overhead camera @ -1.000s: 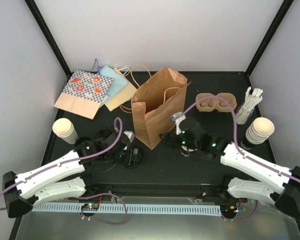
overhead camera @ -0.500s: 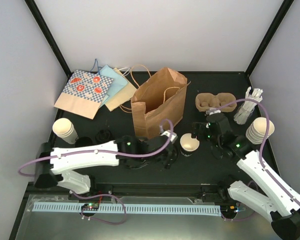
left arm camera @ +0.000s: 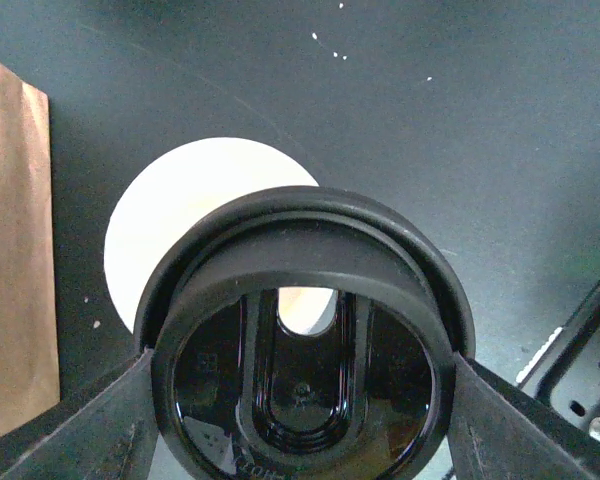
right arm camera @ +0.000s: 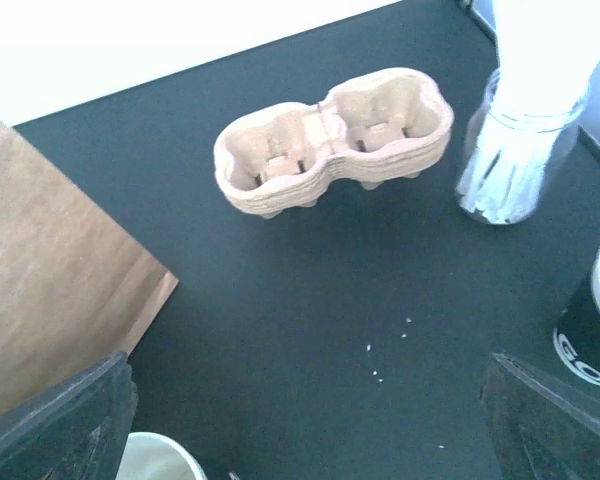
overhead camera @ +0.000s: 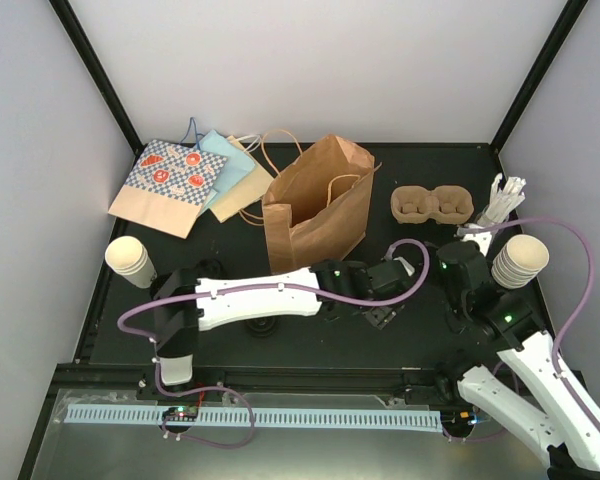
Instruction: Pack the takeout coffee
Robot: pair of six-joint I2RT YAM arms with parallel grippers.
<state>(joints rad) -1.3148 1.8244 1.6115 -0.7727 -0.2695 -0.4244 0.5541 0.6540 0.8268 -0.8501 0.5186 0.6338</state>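
I am reading the left pincer (left arm camera: 302,355) as gripping the black lid (left arm camera: 380,330) across its rim, one finger at 9 o'clock and one at 3 o'clock in the left wrist view. It is hovering over the open cream cup (left arm camera: 185,210), which is standing on the tabletop (left arm camera: 500,120) near the brown paper bag (left arm camera: 15,270). The relation I am steering by is the offset: the cup's mouth is lying between 10 and 11 o'clock from the lid's centre, so the two circles are overlapping only in part. Whether the lid is touching the cup I cannot tell. I am judging that the next move is calling for a shift of the left pincer toward that direction before any press down; pressing off-centre is likely to tip the cup or seat the lid crooked. Being round, the lid is offering no long axis to align; only its sip slot is running 12 to 6 o'clock. The right pincer (right arm camera: 308,365) is standing wide open over bare tabletop with nothing between its fingers. The pulp carrier (right arm camera: 330,135) is lying at 12 o'clock from it, long axis roughly 9 to 3 o'clock, both hollows empty. The right arm is sitting nearer the carrier; the left arm is over the cup.
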